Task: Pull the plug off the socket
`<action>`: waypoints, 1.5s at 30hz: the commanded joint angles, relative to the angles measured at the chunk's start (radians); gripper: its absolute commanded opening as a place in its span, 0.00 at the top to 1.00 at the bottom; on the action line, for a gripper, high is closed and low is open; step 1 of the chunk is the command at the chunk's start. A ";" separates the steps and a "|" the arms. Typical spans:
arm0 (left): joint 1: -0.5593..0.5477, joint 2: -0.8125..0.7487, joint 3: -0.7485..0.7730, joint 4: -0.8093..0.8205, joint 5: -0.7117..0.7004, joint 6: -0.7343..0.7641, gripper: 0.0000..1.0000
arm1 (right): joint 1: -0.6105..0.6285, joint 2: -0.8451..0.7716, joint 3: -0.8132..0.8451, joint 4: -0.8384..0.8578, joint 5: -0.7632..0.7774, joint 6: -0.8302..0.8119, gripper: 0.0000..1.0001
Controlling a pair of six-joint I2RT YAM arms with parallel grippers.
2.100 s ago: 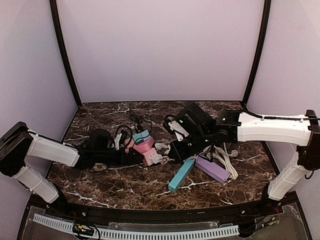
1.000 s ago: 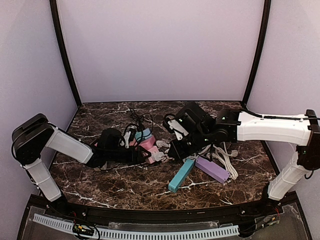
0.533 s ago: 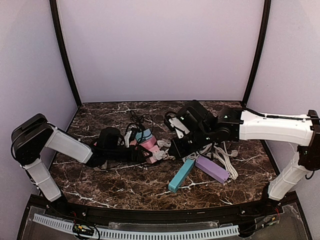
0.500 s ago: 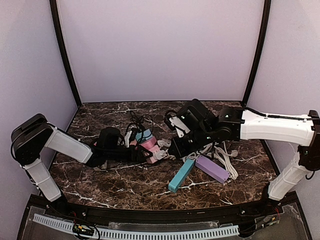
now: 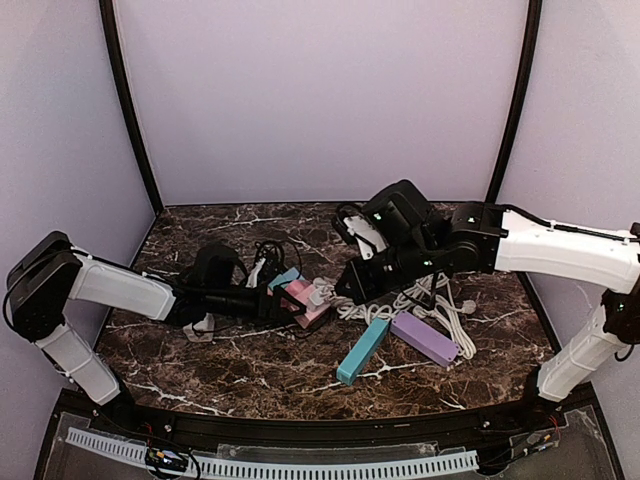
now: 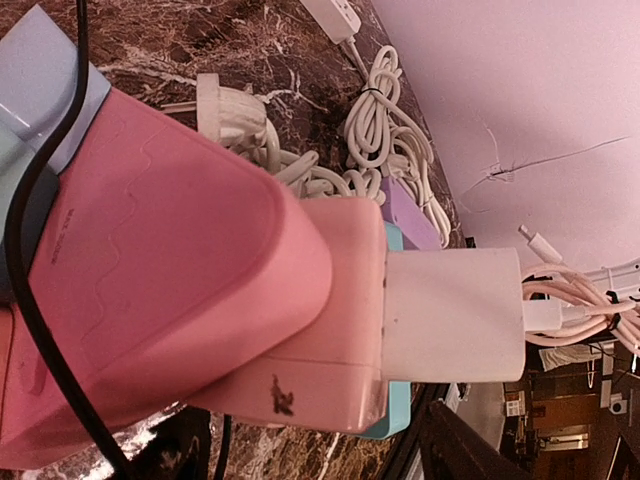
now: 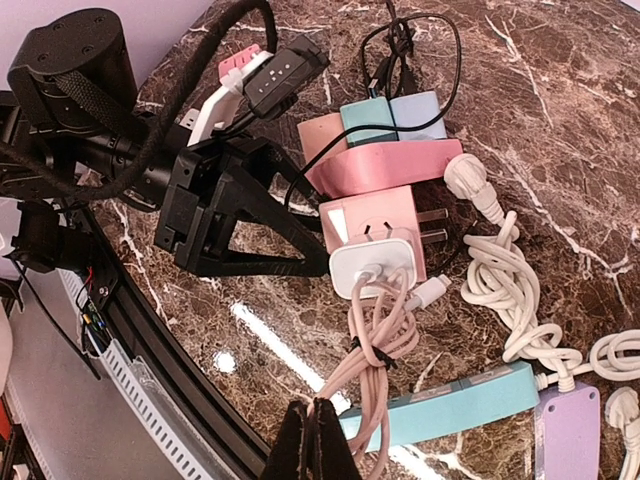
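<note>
My left fingers [image 7: 260,265] clamp the pink socket [image 7: 370,225]. My right fingers [image 7: 295,450] look pressed together on the cable [image 7: 375,335], well back from the white plug [image 7: 372,265], which sits just past my left fingertips. Pulling by the cable, I judge it may slide through my grip or strain at the plug, or the socket may twist free. My left wrist view shows the plug seated flush, with no gap. Only my right wrist view shows the cable's run to my fingertips.

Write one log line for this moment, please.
left hand: holds socket | right hand: grips cord | plug: in socket
</note>
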 commanded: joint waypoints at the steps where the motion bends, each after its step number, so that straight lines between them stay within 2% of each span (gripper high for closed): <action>1: -0.006 -0.035 0.031 -0.013 0.021 -0.007 0.30 | 0.004 -0.025 -0.018 0.010 0.003 0.023 1.00; 8: -0.006 -0.022 0.022 0.010 0.015 -0.033 0.35 | 0.004 -0.047 -0.051 0.006 0.043 0.051 1.00; 11: -0.007 -0.019 0.023 0.012 0.019 -0.027 0.36 | 0.004 -0.054 -0.059 0.002 0.055 0.061 0.92; 13: -0.007 -0.019 0.023 0.011 0.023 -0.023 0.36 | 0.004 -0.060 -0.064 -0.003 0.064 0.069 0.78; 17: -0.006 -0.018 0.023 0.001 0.021 -0.017 0.36 | 0.009 -0.080 -0.072 -0.010 0.086 0.073 0.38; 20: -0.007 -0.018 0.022 0.002 0.030 -0.020 0.36 | 0.023 -0.092 -0.067 -0.011 0.107 0.059 0.24; 22: -0.007 -0.022 0.019 0.016 0.044 -0.018 0.34 | 0.032 -0.091 -0.064 -0.017 0.122 0.056 0.23; 27: -0.007 -0.064 0.008 0.025 0.077 0.028 0.27 | 0.033 -0.044 -0.057 -0.026 0.113 0.063 0.28; 31: -0.006 -0.125 -0.015 -0.007 0.097 0.073 0.21 | 0.013 -0.002 -0.045 -0.029 0.078 0.024 0.29; 39: 0.016 -0.309 -0.098 -0.208 -0.007 0.127 0.12 | -0.063 0.059 -0.034 -0.009 0.015 -0.184 0.24; 42: 0.041 -0.405 -0.099 -0.376 -0.078 0.145 0.09 | -0.092 0.076 -0.044 0.025 -0.034 -0.250 0.23; 45: 0.066 -0.487 -0.093 -0.461 -0.106 0.156 0.06 | -0.099 0.105 -0.039 0.045 -0.068 -0.317 0.22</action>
